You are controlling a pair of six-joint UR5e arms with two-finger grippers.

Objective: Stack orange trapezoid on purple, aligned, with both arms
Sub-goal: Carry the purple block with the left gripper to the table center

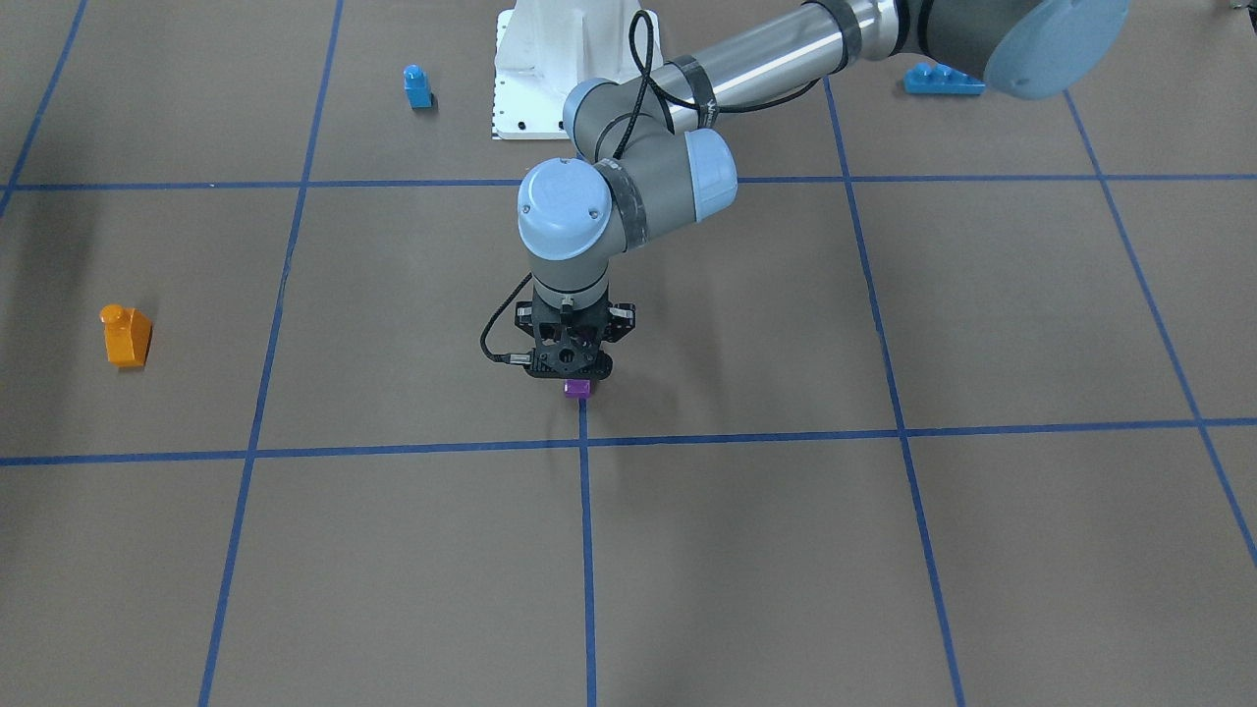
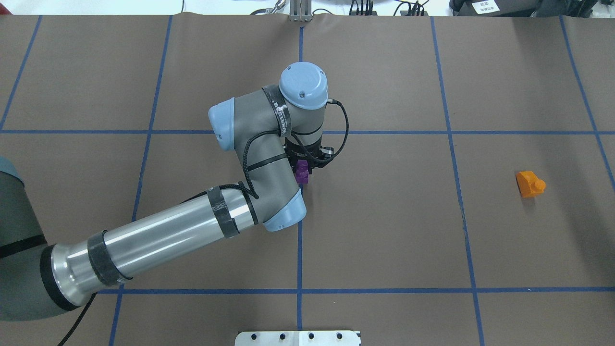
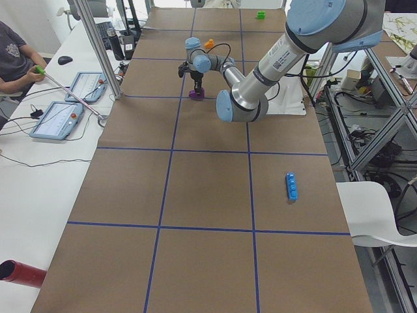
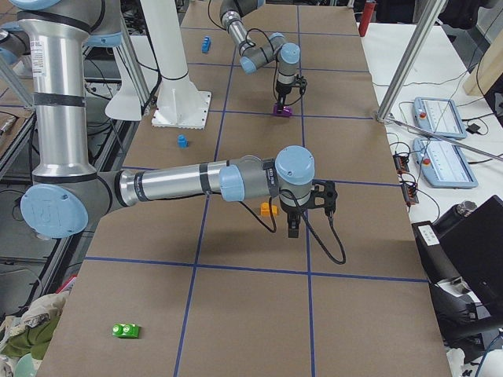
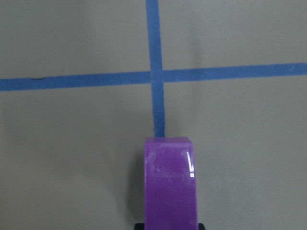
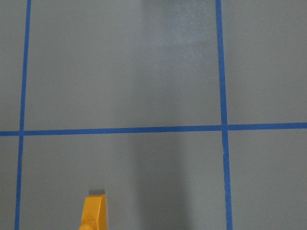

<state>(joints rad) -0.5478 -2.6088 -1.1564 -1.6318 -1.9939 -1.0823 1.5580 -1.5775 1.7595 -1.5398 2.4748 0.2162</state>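
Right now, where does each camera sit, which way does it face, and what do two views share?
Front-facing: across the table, facing the robot, steeply down; left arm, white base.
Overhead: behind the robot, looking forward and down; left arm.
Exterior left: table's left end, looking along it; left arm near.
Exterior right: table's right end; right arm near, left far.
Left wrist: down on purple block; left gripper barely shows.
Right wrist: high, down on orange trapezoid; no body.
Shared: front-facing and overhead show both blocks, mirrored.

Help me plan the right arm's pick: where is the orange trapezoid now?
Overhead view: the orange trapezoid sits on the table, right side, far from the purple block at centre.
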